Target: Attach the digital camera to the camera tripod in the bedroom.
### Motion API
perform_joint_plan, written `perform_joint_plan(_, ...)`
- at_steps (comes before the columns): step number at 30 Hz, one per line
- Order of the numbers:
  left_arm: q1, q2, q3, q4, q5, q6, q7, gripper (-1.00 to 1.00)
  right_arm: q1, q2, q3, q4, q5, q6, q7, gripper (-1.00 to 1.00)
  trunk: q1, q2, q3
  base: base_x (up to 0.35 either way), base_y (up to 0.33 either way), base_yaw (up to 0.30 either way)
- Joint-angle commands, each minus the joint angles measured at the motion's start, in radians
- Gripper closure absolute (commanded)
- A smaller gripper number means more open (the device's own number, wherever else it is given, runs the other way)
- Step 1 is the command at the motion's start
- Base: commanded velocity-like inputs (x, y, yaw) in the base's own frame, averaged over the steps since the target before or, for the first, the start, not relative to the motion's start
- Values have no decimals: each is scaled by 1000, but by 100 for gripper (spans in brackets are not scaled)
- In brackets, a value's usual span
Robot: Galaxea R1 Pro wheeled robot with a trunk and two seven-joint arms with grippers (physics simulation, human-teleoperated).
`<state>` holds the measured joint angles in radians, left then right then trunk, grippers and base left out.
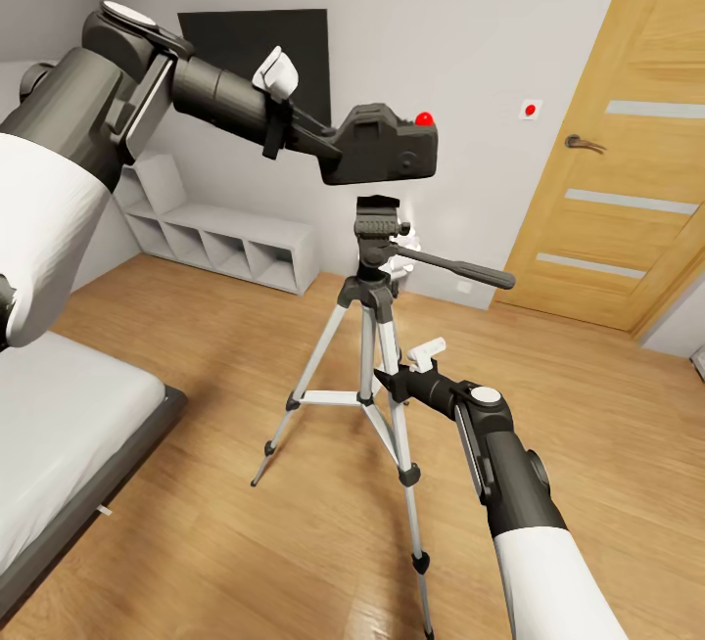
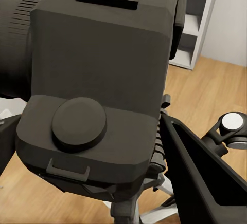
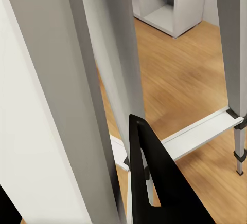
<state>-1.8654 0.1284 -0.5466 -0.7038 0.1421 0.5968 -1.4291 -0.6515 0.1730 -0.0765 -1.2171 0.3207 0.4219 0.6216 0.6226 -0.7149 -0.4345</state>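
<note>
The tripod [image 1: 370, 381] stood on the floor [image 1: 245, 346] mid-room, its handle [image 1: 460, 268] pointing right. The camera [image 1: 387, 146] hung just above the tripod head [image 1: 377, 229], apart from it, held in the left gripper [image 1: 328, 146], whose arm reached in from the left. The right gripper [image 1: 392, 384] was at the tripod's legs, below the head, its arm coming from near right. The bed [image 1: 59, 425] lay near left. A shelf unit [image 1: 225, 244] sat against the far wall, left of the tripod, with the TV [image 1: 255, 48] above it. The door [image 1: 627, 151] was far right.
</note>
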Motion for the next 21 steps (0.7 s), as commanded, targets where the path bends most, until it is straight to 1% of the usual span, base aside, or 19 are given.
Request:
perform_joint_plan(1, -2, 1, -6, 0, 8, 9, -2, 100, -1, 1, -6, 28, 44, 21, 8, 100, 0, -1, -1, 0, 0, 0)
perform_joint_plan(9, -2, -1, -7, 1, 8, 9, -2, 100, -1, 1, -6, 26, 44, 21, 9, 100, 0, -1, -1, 0, 0, 0)
perform_joint_plan(14, -2, -3, -14, 1, 7, 9, 1, 100, -1, 1, -6, 25, 44, 21, 9, 100, 0, -1, -1, 0, 0, 0)
perform_joint_plan(21, -1, -11, -50, 9, 8, 9, 9, 100, -1, 1, -6, 24, 44, 21, 9, 100, 0, -1, -1, 0, 0, 0)
